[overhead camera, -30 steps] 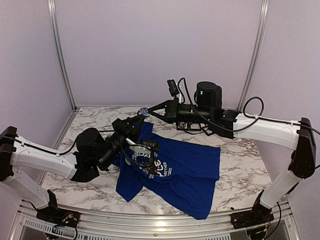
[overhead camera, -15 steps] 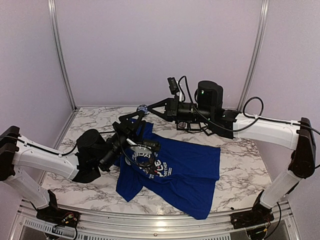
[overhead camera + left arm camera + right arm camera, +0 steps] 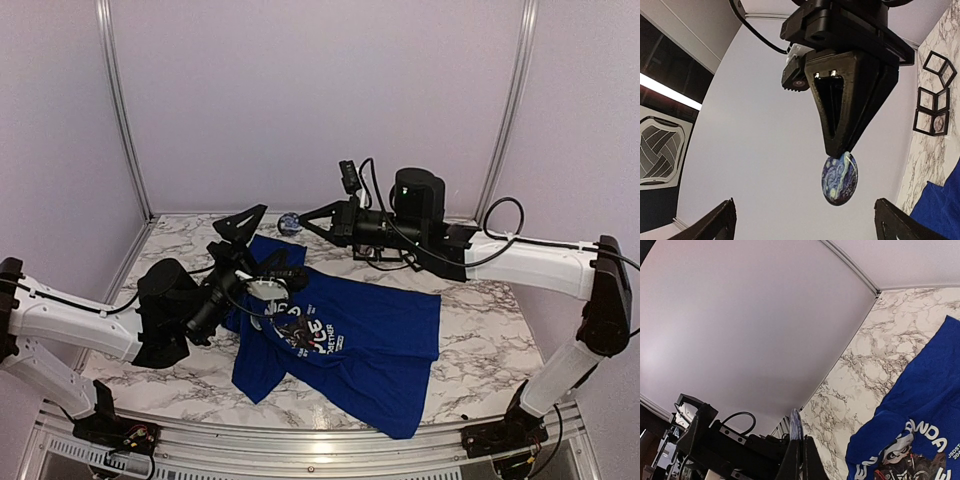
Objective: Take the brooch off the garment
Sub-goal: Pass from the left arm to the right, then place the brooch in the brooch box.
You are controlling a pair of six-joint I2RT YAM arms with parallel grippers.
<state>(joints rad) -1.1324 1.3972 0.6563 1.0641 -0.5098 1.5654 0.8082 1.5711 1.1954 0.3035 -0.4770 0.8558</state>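
L jaws wide, backed off brooch; R jaws still pinch it, clear of shirt.

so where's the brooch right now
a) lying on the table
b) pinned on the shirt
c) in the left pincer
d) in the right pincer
d, the round brooch is pinched at the tip of the right pincer, off the blue T-shirt; the left pincer is open.

The shirt lies on the table; behind its far left corner the brooch sits in the right gripper, the left gripper near its left
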